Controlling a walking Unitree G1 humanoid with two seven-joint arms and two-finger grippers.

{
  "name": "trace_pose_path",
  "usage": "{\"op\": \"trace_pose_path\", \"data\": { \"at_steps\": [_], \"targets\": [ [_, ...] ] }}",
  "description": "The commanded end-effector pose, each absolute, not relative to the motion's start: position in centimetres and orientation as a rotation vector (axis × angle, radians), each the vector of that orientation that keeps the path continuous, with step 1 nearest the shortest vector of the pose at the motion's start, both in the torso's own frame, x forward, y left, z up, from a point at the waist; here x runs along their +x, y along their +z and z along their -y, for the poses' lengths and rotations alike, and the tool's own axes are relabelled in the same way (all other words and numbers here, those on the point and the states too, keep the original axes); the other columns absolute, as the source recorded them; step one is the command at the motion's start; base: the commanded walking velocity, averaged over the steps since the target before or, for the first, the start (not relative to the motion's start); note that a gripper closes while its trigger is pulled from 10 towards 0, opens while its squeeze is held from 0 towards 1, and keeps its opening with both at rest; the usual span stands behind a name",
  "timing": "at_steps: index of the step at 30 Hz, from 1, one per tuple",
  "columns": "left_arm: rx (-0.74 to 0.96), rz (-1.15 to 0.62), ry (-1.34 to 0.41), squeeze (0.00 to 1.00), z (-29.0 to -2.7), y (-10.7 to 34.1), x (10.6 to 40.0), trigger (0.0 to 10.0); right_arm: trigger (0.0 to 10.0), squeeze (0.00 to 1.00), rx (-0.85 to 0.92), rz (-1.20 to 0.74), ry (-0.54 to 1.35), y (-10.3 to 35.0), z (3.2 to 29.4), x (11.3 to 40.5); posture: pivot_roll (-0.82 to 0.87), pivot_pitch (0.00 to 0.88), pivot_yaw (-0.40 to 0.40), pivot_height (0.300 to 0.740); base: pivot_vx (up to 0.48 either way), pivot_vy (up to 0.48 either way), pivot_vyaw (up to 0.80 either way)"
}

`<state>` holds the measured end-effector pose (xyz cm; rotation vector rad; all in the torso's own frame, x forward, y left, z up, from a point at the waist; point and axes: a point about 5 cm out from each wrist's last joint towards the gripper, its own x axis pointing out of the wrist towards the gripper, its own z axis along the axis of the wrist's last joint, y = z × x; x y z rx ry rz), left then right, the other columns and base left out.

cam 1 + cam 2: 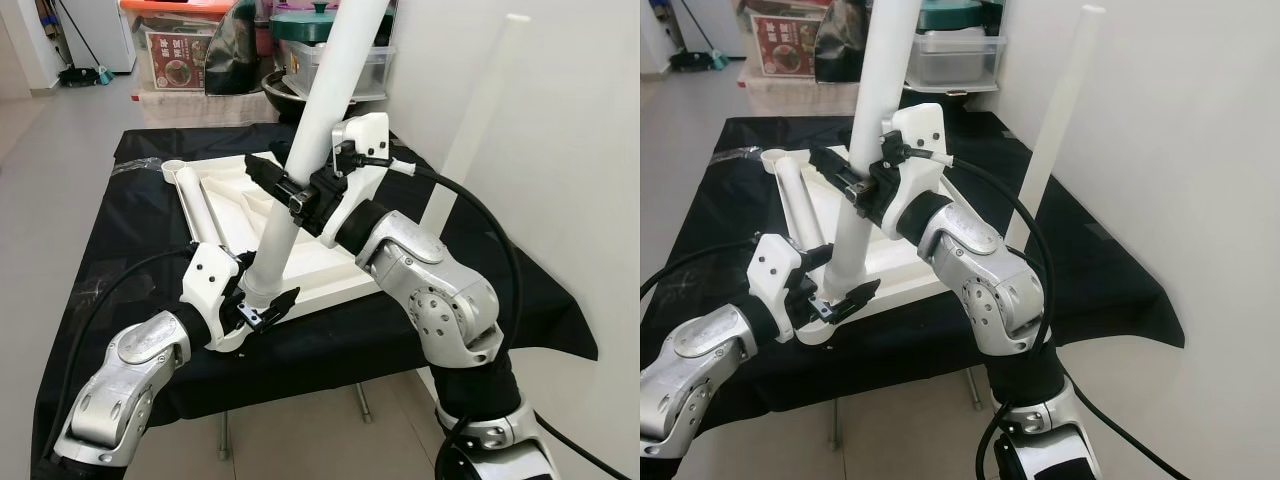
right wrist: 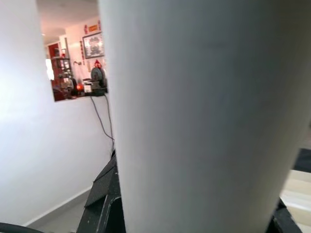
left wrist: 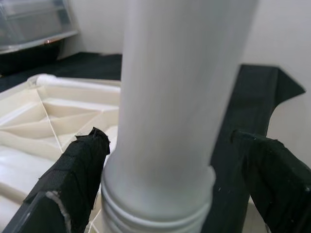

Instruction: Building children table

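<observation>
The white table leg (image 1: 305, 150) looks like smooth plastic with a soft satin sheen, ridged with fine threads at its lower end, and the upturned tabletop (image 1: 310, 265) beneath it is cream moulded plastic, matt, with raised ribs. The black cloth (image 1: 150, 215) covering the stand is thin, matt fabric that wrinkles and drapes at the edges. The left gripper (image 1: 262, 305) and right gripper (image 1: 285, 185) have black fingers (image 3: 73, 179) wrapped in rough, creased tape, with glossy white plastic housings and brushed silver metal arm shells, trailing black rubbery cables (image 1: 480, 215).
</observation>
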<state>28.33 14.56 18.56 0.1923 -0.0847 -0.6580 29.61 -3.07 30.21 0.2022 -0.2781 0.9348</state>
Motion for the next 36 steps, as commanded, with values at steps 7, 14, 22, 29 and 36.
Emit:
{"op": "trace_pose_path", "data": {
  "at_steps": [7, 14, 22, 29, 36],
  "targets": [
    [0.224, 0.055, -0.714, 0.0, -13.4, 17.8, 29.0, 10.0, 10.0, 0.0, 0.217, 0.287, 1.026, 30.7, 2.2, 28.3, 0.03, 0.0, -0.057, 0.74, 0.0, 0.0, 0.0],
    [0.245, 0.044, -0.727, 0.0, -13.2, 17.2, 29.3, 10.0, 10.0, 0.0, 0.228, 0.289, 1.047, 31.1, 1.9, 28.0, 0.03, 0.0, -0.054, 0.74, 0.0, 0.0, 0.0],
    [0.256, 0.098, -0.704, 0.0, -12.9, 17.9, 29.8, 0.0, 10.0, 0.0, 0.225, 0.265, 1.056, 30.5, 1.5, 27.8, 0.03, 0.0, -0.055, 0.74, 0.0, 0.0, 0.0],
    [0.297, 0.12, -0.674, 0.0, -13.1, 18.0, 29.9, 0.0, 10.0, 0.0, 0.237, 0.246, 1.032, 30.1, 1.6, 28.1, 0.03, 0.0, -0.058, 0.74, 0.0, 0.0, 0.0],
    [0.323, 0.106, -0.69, 0.0, -12.8, 17.6, 29.9, 2.8, 10.0, 0.0, 0.254, 0.241, 1.01, 30.0, 1.7, 28.3, 0.03, 0.0, -0.056, 0.74, 0.0, 0.0, 0.0]
  ]
}}
